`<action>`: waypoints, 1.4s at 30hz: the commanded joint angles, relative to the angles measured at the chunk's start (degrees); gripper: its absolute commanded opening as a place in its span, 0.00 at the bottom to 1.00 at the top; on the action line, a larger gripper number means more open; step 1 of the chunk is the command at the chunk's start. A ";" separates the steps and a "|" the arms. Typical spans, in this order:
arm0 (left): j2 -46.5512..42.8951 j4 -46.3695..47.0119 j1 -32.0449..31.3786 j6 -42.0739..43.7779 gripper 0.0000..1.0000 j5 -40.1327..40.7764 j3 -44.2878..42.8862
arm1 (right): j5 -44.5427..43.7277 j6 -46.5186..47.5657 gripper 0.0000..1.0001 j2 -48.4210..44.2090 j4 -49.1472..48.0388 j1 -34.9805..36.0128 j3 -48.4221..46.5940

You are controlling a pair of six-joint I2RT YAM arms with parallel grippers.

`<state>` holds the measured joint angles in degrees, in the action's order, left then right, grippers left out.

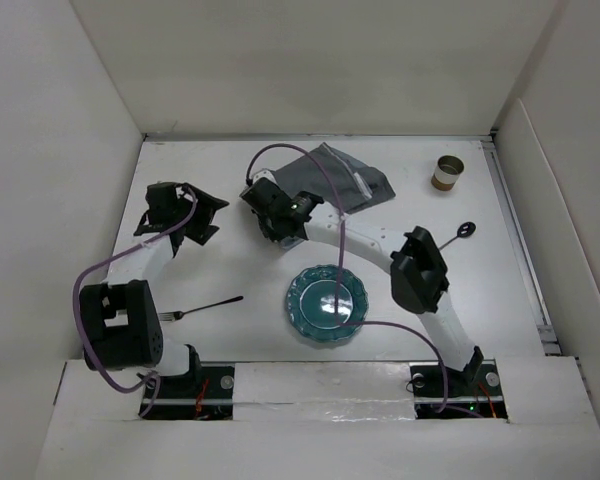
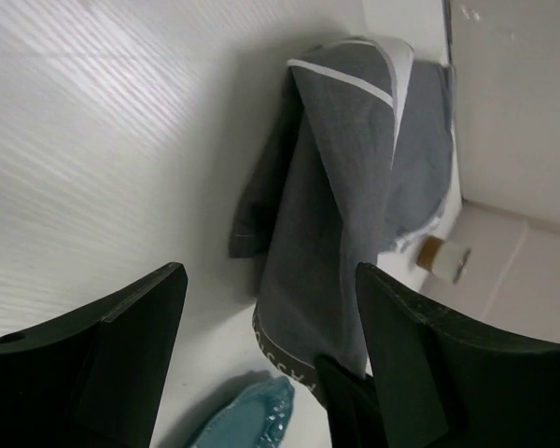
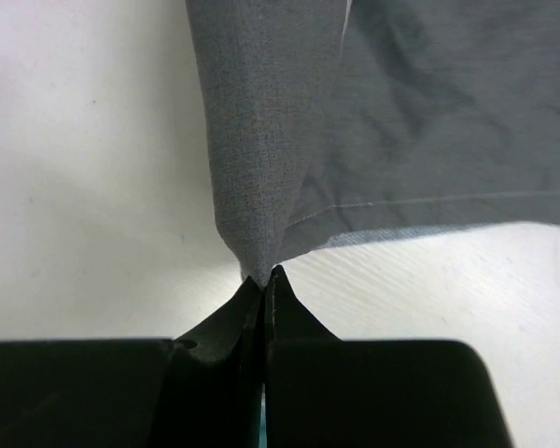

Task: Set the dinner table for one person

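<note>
The white dinner table point(image 1: 220, 170) holds a teal plate point(image 1: 326, 303), a dark fork point(image 1: 208, 307), a dark spoon point(image 1: 458, 233) and a brown cup point(image 1: 447, 172). My right gripper point(image 1: 282, 203) is shut on a corner of the dark grey cloth mat point(image 1: 345, 180). The right wrist view shows its tips point(image 3: 264, 280) pinching that corner of the mat point(image 3: 355, 121), which is pulled up into folds. My left gripper point(image 1: 212, 218) is open and empty, left of the mat. In the left wrist view point(image 2: 271, 373) it faces the rumpled mat point(image 2: 345, 205).
White walls enclose the table on the left, back and right. The left wrist view also shows the plate's edge point(image 2: 247, 415), the cup point(image 2: 445, 257) and part of the right gripper point(image 2: 350, 401). The right arm's purple cable runs over the plate.
</note>
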<state>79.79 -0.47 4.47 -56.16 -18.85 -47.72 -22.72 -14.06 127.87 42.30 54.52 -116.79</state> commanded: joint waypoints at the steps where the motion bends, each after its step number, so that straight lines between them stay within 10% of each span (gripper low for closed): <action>1: 2.73 8.54 -2.70 -3.58 0.70 -8.02 -0.26 | -3.74 0.27 0.00 -10.96 -3.54 -0.64 4.79; 12: 15.12 27.71 -9.55 -20.38 0.73 -11.03 0.62 | -0.75 -0.61 0.00 -23.10 -5.39 -3.98 15.80; 19: 15.84 25.27 -14.31 -24.17 0.72 -12.62 1.75 | 0.22 -0.18 0.00 -24.78 -6.09 -5.65 17.30; 27: 4.61 6.73 -14.31 -13.89 0.69 4.77 2.99 | 2.59 0.00 0.00 -23.90 -8.73 -8.56 16.43; 42: 9.15 13.03 -15.54 -22.76 0.70 -1.63 3.52 | 8.13 -1.40 0.00 -26.00 -11.36 -11.28 18.26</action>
<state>88.90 9.91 -10.52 -75.96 -18.90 -42.35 -16.27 -14.79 105.43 34.92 42.98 -99.29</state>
